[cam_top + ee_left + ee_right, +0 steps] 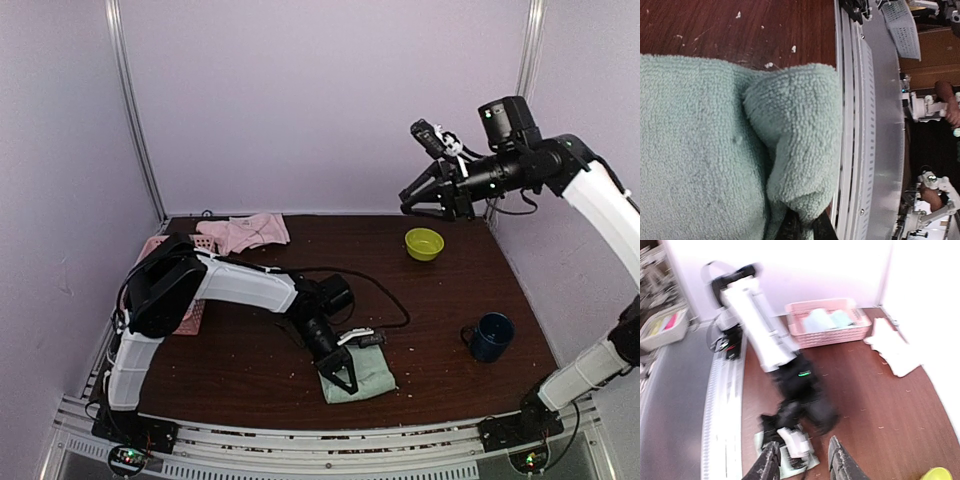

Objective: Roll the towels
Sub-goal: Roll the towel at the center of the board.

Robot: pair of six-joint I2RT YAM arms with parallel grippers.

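Left claw (346, 376) is clamped down on a fold of the green towel (374, 370), which lies at the near edge of the tabletop (250, 350), roughly midway along it. In the wrist view the pinched corner is doubled over on itself and the rest of the cloth lies flat, so I'd say the roll has barely begun.

Going from the left: the pink basket (830, 335) sits at the left edge with some pale blue-grey cloths in it. The pink towel (245, 232) is crumpled right beside it in the far left corner, not rolled at all. Toward the right there's a yellow-green bowl (424, 243) near the far edge and a dark blue mug (490, 337) by the right edge. The right claw (412, 203) hangs high above the far right corner, jaws apart, holding nothing.

What worries me:
- Nothing pins the green towel down, so a push could just slide it across the wood instead of curling it.
- It's very close to the near edge, so a drag that way could tip it onto the rail.
- The bite is on a thin fold, which could slip out and leave a loose, lopsided roll.
- The pink one looks like it needs flattening first, or it'll bunch up.
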